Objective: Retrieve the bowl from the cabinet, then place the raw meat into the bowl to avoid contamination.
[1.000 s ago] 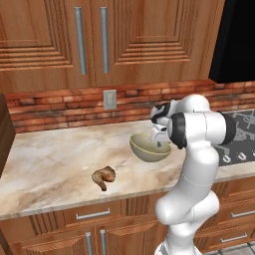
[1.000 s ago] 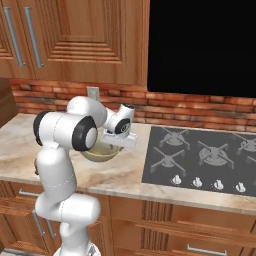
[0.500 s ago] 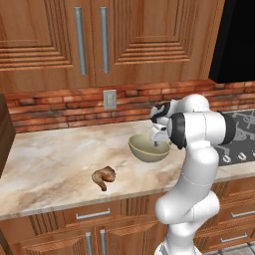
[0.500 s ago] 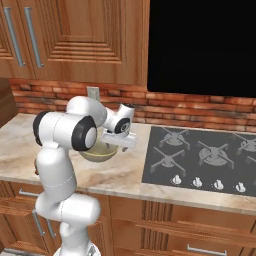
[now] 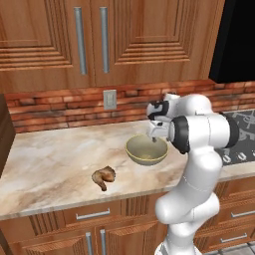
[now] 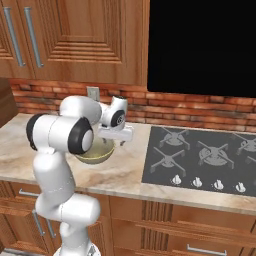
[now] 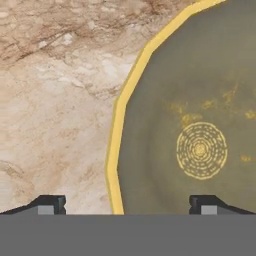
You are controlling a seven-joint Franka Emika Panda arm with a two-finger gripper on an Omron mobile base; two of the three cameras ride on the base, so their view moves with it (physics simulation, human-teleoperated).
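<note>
While the end effector (image 7: 125, 202) hangs released over the bowl (image 5: 146, 150), we see its two fingertips (image 7: 47, 204) spread wide, one either side of the yellow rim, gripping nothing. Bowl sits upright on the marble bench (image 5: 55, 159), just left of the stove (image 6: 200, 157). Meat (image 5: 104, 177) lies on the bench left of the bowl, apart from it. Cabinet (image 5: 129, 40) doors above are closed.
</note>
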